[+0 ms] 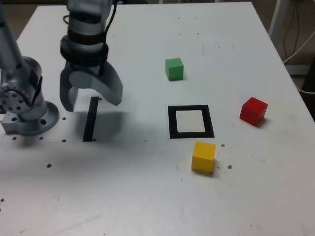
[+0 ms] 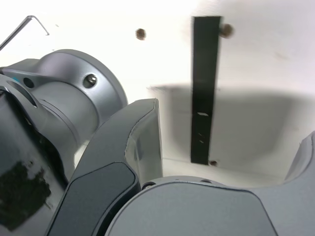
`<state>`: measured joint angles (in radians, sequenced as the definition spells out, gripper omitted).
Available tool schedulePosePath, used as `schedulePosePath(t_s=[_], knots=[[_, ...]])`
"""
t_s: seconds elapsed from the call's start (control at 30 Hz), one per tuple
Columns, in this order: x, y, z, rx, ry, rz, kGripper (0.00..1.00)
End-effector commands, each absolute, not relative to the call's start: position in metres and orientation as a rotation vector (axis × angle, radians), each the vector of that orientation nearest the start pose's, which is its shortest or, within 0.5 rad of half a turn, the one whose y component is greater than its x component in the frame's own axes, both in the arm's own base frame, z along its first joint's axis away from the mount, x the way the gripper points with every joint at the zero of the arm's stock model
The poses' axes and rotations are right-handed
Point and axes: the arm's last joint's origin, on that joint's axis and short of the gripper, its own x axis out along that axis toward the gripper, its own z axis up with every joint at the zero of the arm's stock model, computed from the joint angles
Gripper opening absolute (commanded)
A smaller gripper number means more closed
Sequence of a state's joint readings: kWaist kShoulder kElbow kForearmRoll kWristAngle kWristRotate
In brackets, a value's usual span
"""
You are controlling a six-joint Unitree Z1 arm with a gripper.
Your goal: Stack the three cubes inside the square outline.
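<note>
On the white table lies the square outline (image 1: 191, 121), a black frame with a white centre and nothing in it. The green cube (image 1: 174, 69) sits beyond it, the red cube (image 1: 253, 111) to the exterior view's right of it, and the yellow cube (image 1: 203, 157) just in front of it. My gripper (image 1: 91, 102) hangs open at the exterior view's left, far from all three cubes, above a narrow black strip (image 1: 90, 119). In the wrist view the wide-spread fingers (image 2: 138, 142) frame the strip (image 2: 203, 93), with nothing between them.
The arm's round grey base (image 1: 27, 105) stands at the exterior view's left edge, also seen as the grey base (image 2: 74, 93) in the wrist view. An Allen key (image 2: 27, 24) lies near it. Small screw holes dot the table (image 1: 147, 196). Cables hang past the table's far right corner.
</note>
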<state>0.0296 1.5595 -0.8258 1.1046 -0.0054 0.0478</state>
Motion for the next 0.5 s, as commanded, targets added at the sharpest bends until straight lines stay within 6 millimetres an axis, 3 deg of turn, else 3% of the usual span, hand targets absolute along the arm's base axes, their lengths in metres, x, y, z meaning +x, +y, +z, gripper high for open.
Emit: schedulePosePath(t_s=[0.0, 0.47], knots=[[0.175, 0.001, 0.237, 0.015, 1.843, -0.039, 0.99], [0.246, -0.013, 0.263, 0.06, 1.814, -0.079, 0.99]])
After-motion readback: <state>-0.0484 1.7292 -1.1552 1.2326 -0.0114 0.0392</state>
